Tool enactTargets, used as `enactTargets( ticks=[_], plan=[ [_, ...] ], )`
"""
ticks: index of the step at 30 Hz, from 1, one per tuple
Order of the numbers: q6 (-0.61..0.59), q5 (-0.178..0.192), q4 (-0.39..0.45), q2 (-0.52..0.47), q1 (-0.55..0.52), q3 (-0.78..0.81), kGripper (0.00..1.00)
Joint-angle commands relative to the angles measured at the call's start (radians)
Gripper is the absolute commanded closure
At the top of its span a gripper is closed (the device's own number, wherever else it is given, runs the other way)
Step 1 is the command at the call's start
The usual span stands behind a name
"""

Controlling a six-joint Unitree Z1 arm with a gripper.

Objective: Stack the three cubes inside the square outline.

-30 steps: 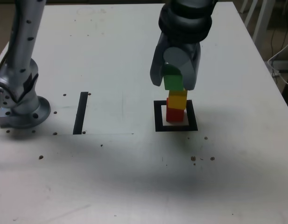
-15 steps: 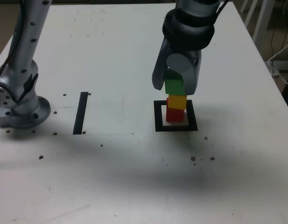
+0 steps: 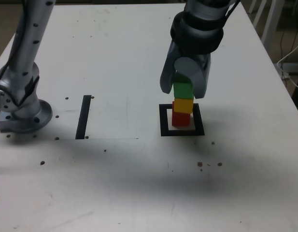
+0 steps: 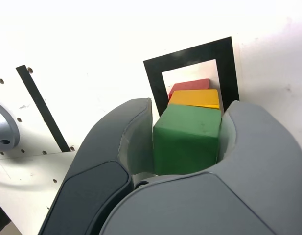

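Inside the square outline (image 3: 163, 122) (image 4: 153, 78), a red cube (image 3: 181, 119) (image 4: 189, 86) sits on the white centre with a yellow cube (image 3: 183, 105) (image 4: 195, 99) on top of it. The green cube (image 3: 182, 90) (image 4: 187, 139) is directly over the yellow one, and its underside looks to be touching the yellow top. My gripper (image 3: 183, 92) (image 4: 187, 122) comes down from above, shut on the green cube, one finger against each side face.
A straight black strip (image 3: 83, 116) (image 4: 40, 105) lies on the white table (image 3: 139, 183) toward the exterior view's left. Further left stands the arm's grey base (image 3: 21, 113). Small dark holes dot the tabletop. The table's edge runs along the exterior view's right.
The gripper has come down with the green cube and shifted slightly to the exterior view's right. The gap above the yellow cube has closed. The red and yellow cubes have not moved.
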Motion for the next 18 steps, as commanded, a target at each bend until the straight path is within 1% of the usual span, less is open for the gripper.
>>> enactTargets(
  ticks=[1, 8, 11, 14, 18],
  plan=[
    [0.004, -0.002, 0.0, 0.005, 0.003, 0.004, 0.13],
    [0.006, -0.005, -0.01, 0.0, 0.009, 0.021, 0.08],
    [0.0, 0.0, -0.013, -0.018, 0.01, 0.037, 0.05],
    [-0.018, 0.014, -0.014, -0.056, 0.01, 0.065, 0.03],
    [-0.054, 0.037, -0.011, -0.132, 0.01, 0.118, 0.01]
  ],
)
